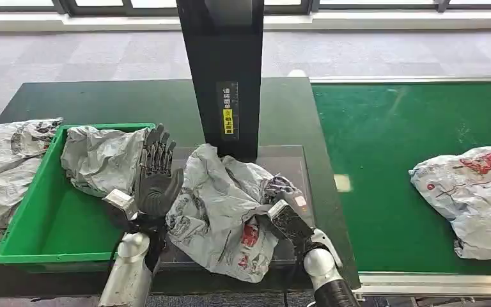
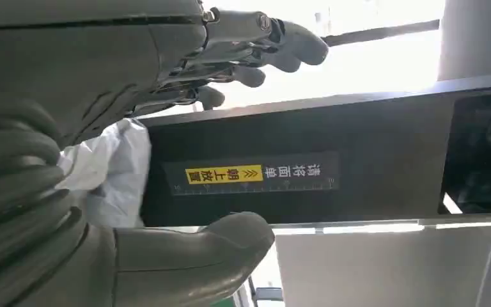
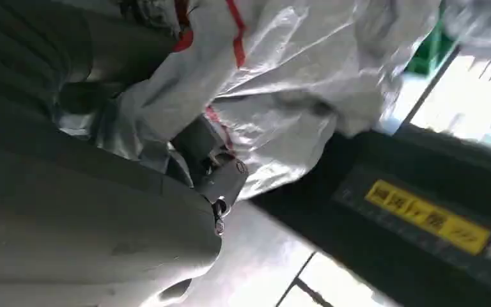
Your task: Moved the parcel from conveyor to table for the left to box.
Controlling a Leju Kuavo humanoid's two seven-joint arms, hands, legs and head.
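The right hand [image 1: 286,199] touches the crumpled grey plastic parcel with red print [image 1: 220,208], which lies on the dark table [image 1: 166,102] in front of the black post [image 1: 224,70]. The left hand [image 1: 155,173] stands beside it, fingers [image 2: 275,45] spread, holding nothing. The green plastic box [image 1: 51,224] holds another grey bag [image 1: 102,157], perhaps resting on its rim. Farther right, a grey parcel [image 1: 473,192] lies on the green conveyor [image 1: 383,141].

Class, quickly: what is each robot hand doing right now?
Left hand: open, fingers spread, holding nothing.
Right hand: open, touching the grey parcel on the table.
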